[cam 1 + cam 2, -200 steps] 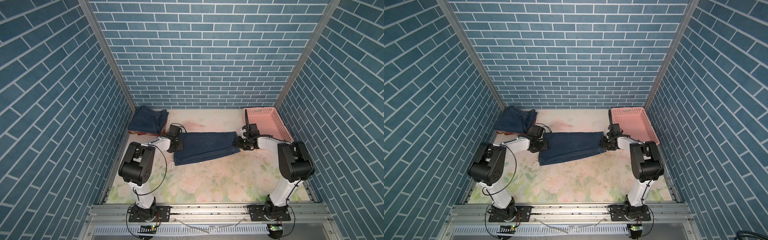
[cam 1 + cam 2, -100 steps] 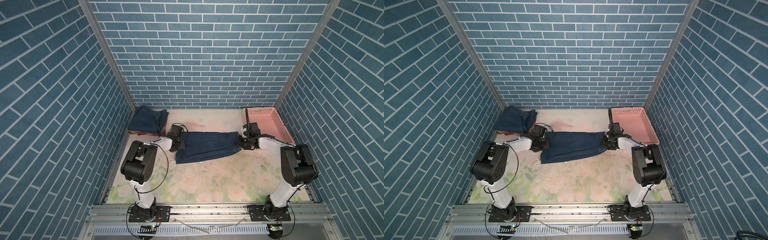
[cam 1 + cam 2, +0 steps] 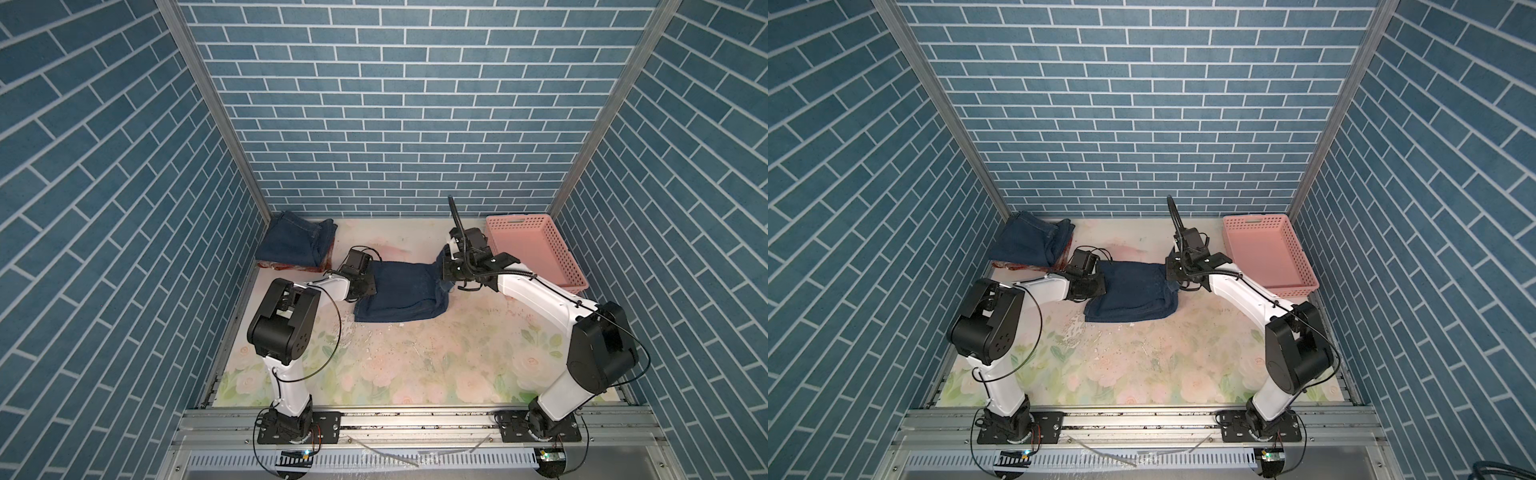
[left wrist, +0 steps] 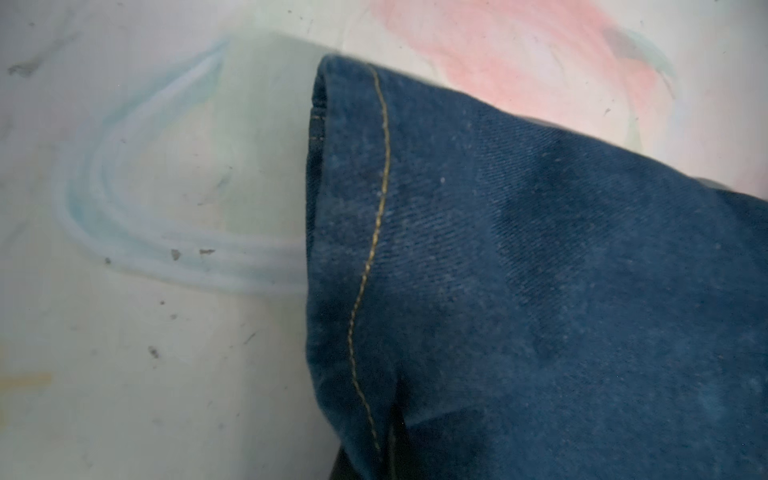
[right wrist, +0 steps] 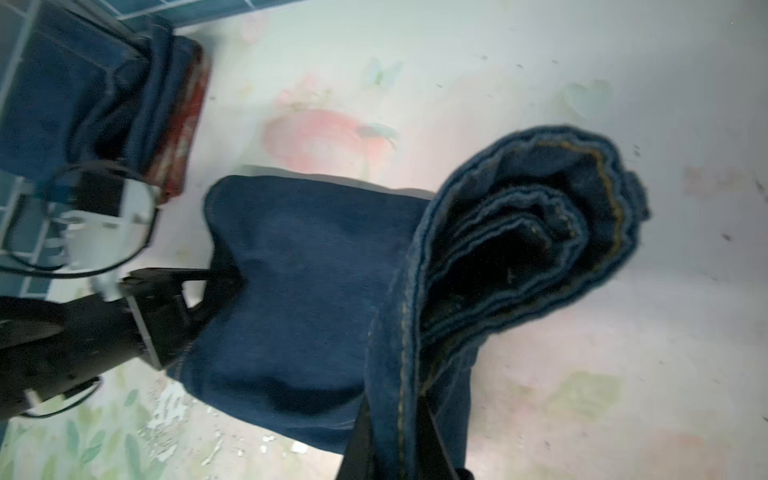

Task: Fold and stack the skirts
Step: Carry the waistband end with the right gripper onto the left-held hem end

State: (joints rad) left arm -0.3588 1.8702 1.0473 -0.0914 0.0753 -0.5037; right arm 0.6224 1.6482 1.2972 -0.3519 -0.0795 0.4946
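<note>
Dark blue denim skirt (image 3: 401,291) with yellow stitching, second denim skirt (image 3: 293,243) likewise blue, rust-red plaid skirt (image 3: 287,266), pink basket (image 3: 534,253), pale surface (image 3: 415,365) (pink roses, green leaves).

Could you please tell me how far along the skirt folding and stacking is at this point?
Done: one folded denim skirt lies on the plaid skirt in the back left corner. In hand: the left gripper and right gripper are shut on opposite ends of the last denim skirt, its right end lifted and bunched. Left: finish that fold and set it on the stack.
</note>
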